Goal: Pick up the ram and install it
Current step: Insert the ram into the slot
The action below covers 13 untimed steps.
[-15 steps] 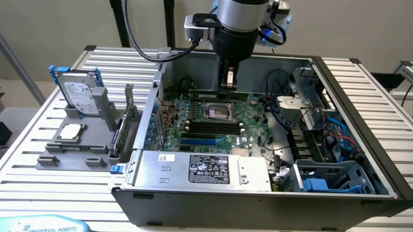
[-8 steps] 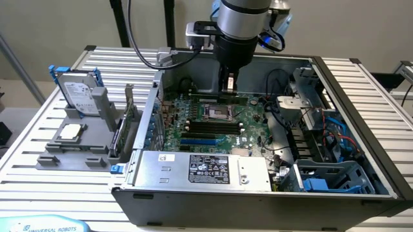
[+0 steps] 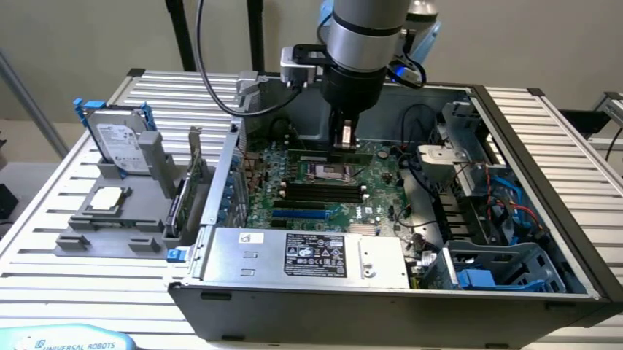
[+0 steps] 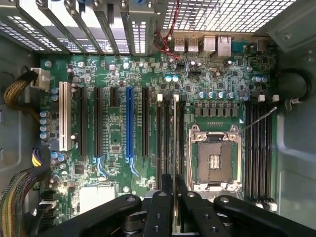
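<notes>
**Black pincer [image 4: 175,183] clamps thin green ram stick [image 4: 175,138] over the motherboard**

Inside the open dark grey metal computer case [image 3: 545,138], the arm's pincer is clenched on the ram stick, with one black finger [image 4: 167,197] against each flat face. In the wrist view the stick shows edge-on as a narrow pale line. It runs along the black memory slots [image 4: 161,143], just beside the square silver processor socket [image 4: 215,160] on the green motherboard [image 4: 113,74]. Whether its lower edge touches a slot cannot be told. A long blue expansion slot [image 4: 129,123] lies farther from the socket. At the exterior view's left, a grey plastic holder [image 3: 98,244] stands on the slatted aluminium tabletop [image 3: 49,277]. It carries an upright silver hard drive [image 3: 122,142] and a flat square silver chip [image 3: 105,198], both well apart from the pincer.
</notes>
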Available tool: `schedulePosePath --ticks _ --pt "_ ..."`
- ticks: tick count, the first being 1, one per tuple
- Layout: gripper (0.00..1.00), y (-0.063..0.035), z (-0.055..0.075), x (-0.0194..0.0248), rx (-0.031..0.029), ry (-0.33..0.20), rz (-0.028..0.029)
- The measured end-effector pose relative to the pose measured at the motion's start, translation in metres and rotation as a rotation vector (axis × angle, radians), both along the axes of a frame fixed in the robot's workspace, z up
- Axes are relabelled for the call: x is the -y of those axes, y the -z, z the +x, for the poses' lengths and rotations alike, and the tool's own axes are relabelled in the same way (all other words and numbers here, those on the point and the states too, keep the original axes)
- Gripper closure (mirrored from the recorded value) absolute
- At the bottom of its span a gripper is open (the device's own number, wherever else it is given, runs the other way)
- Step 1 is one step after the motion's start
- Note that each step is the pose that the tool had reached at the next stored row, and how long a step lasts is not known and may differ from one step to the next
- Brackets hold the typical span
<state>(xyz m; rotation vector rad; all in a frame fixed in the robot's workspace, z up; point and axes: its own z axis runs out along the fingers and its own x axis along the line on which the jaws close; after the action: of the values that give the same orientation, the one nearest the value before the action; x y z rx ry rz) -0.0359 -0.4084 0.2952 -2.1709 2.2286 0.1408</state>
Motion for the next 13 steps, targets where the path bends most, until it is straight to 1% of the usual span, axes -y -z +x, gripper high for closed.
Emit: schedulePosePath --ticks 13 --pt "0.86 0.0237 0.001 0.0 -0.0001 0.0 -0.0002"
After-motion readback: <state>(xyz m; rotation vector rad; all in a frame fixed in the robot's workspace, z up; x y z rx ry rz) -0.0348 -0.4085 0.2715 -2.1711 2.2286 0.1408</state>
